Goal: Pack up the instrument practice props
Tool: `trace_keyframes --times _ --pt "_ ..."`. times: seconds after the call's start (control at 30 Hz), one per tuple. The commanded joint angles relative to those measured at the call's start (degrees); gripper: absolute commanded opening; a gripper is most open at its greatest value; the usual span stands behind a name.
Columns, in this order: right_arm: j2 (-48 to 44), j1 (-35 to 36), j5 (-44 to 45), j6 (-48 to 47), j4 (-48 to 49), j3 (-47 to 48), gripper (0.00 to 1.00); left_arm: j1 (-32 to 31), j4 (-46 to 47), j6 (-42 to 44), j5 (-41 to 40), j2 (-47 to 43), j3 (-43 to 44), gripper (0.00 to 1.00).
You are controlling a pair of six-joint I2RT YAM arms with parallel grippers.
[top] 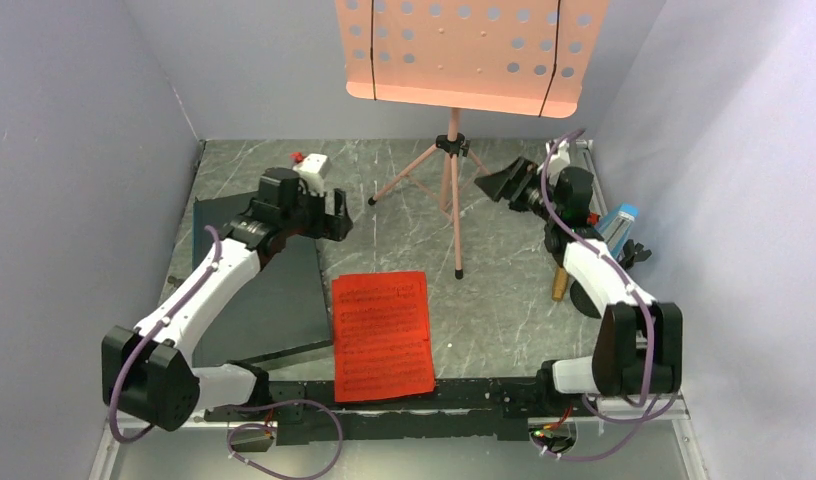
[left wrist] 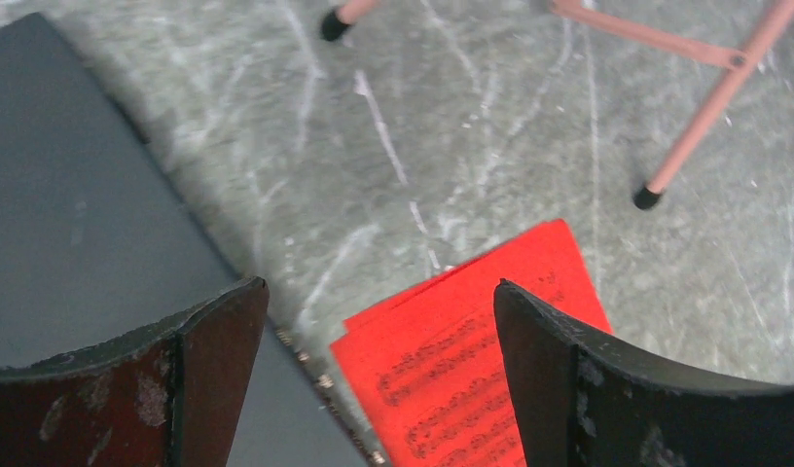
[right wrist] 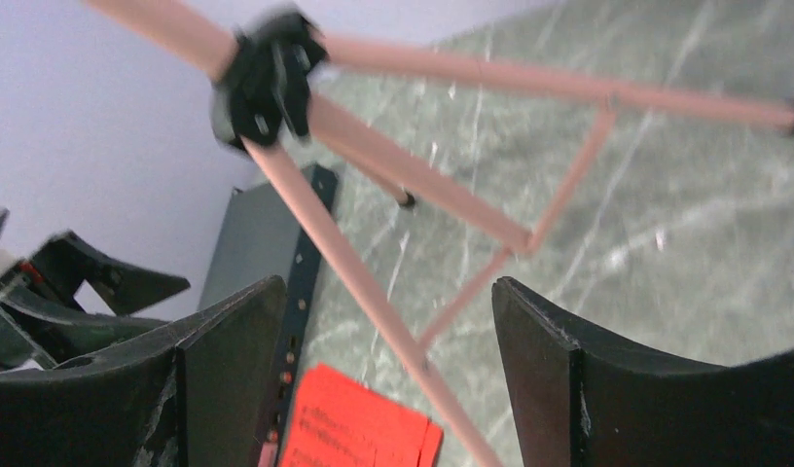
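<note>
The pink music stand [top: 450, 180] stands at the back middle, its perforated desk [top: 471, 50] high above the floor. The red sheet-music pages [top: 382, 335] lie flat near the front middle. My left gripper [top: 339, 215] is open and empty, above the floor between the dark slab and the pages [left wrist: 451, 360]. My right gripper [top: 499, 183] is open and empty, just right of the tripod; the pink legs are beyond its fingertips. The blue metronome [top: 618, 225] sits by the right wall. A gold piece on a black round base [top: 560, 283] is mostly hidden behind my right arm.
A large dark flat slab [top: 259, 290] lies at the left under my left arm and also shows in the left wrist view [left wrist: 72, 195]. A small red-tipped thing [top: 298, 157] is part of my left wrist. Walls close in the left, back and right.
</note>
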Motion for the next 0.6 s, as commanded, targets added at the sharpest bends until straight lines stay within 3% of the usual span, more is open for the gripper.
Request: trace_keyframes --times 0.0,0.3,0.57 --pt "6.51 -0.42 -3.74 1.81 11.00 9.91 0.82 5.13 4.31 2.09 1.32 -3.62 -2.88 0.91" --pt "20.55 -0.77 -9.65 8.42 26.96 20.39 0.74 7.34 10.63 4.28 -2.62 -7.95 -10.78 0.91" --pt "25.87 -0.68 -13.20 14.38 33.71 23.81 0.54 7.34 11.75 4.77 -2.25 -5.69 -10.56 0.90"
